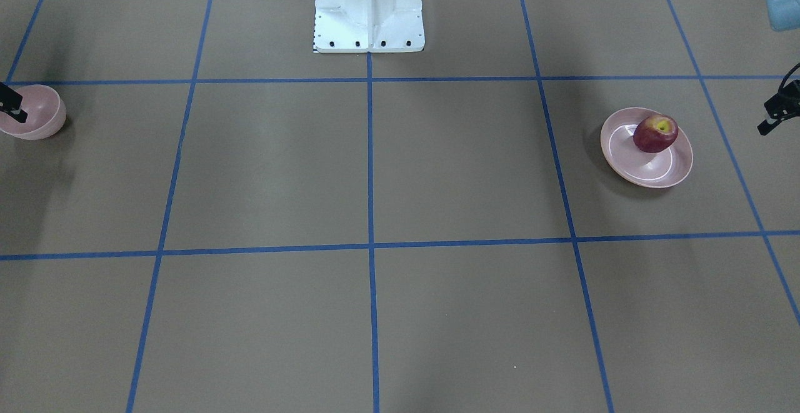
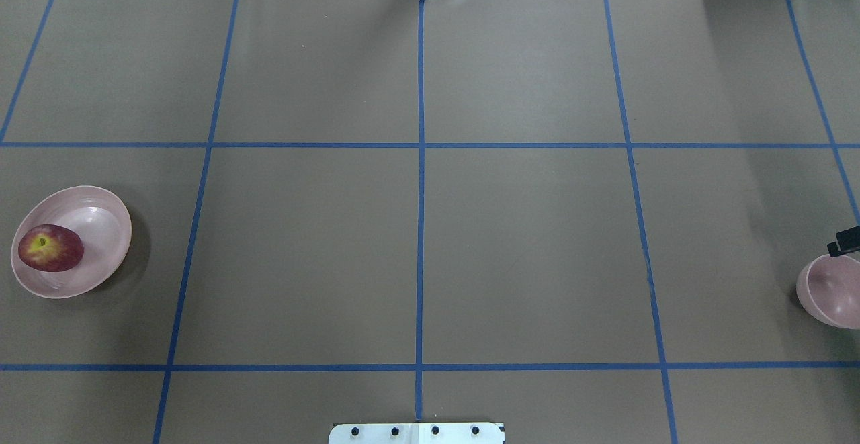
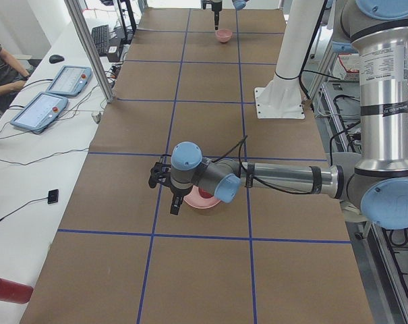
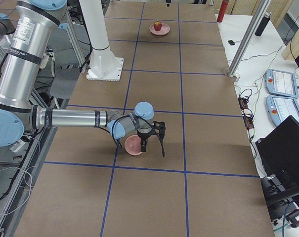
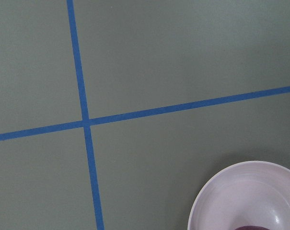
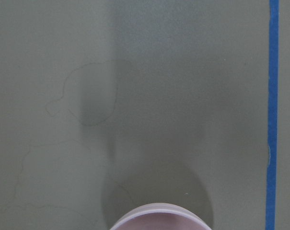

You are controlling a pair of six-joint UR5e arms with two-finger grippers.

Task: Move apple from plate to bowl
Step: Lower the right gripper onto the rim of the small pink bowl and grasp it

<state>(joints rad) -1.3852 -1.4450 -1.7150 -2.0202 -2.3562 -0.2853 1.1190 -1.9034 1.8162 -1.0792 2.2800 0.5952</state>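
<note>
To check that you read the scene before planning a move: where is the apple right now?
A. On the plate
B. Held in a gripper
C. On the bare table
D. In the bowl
A: the apple sits on the plate near its rim, while the bowl at the table's other end shows only its plain inside.
</note>
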